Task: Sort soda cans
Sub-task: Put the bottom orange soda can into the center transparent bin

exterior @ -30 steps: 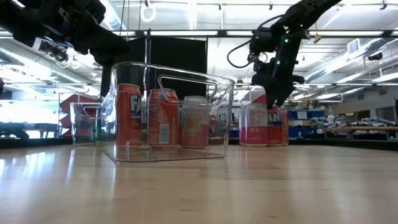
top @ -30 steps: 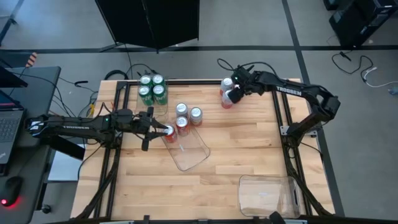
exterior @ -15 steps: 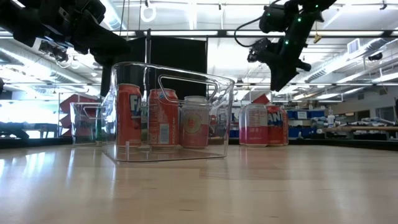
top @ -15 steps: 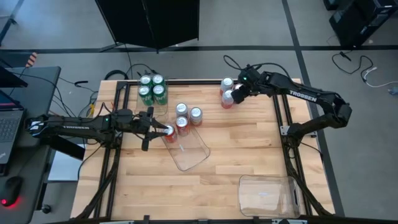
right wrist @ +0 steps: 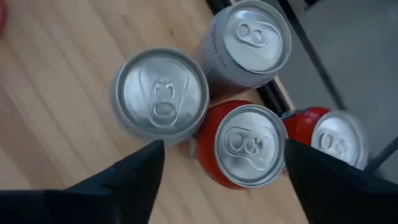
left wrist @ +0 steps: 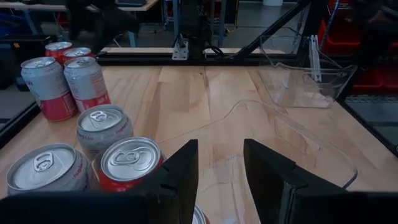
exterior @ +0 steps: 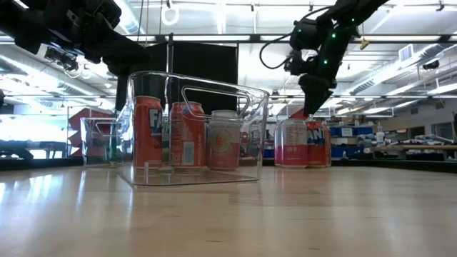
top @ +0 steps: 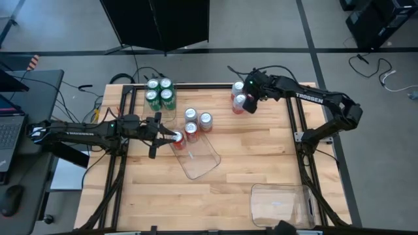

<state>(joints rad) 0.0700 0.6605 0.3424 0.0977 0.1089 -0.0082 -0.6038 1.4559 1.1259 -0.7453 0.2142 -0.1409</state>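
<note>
Pale wooden planks made up the desk [top: 255, 156], set on a dark frame over a grey floor. One clear tray [top: 198, 156] lay near its middle, a second clear tray [top: 281, 203] sat at the near right corner, and a third tray [exterior: 96, 141] at the far left edge held four green cans [top: 160, 93].

Reaching in from the left, the left claw [top: 171, 136] sat over the rim of the middle tray with its fingers [left wrist: 180, 171] partly apart and empty above a red can [top: 178, 139]. Another red can [top: 191, 128] stood just beside it, with two silver-grey cans [top: 198, 117] touching behind.

Over at the far right edge, the right claw [top: 248, 96] hovered above a tight cluster of cans [right wrist: 230, 124], its fingers [right wrist: 124, 177] spread wide and holding nothing. That cluster was two silver-grey cans [right wrist: 163, 93] and two red ones [right wrist: 245, 146], all upright and touching.
</note>
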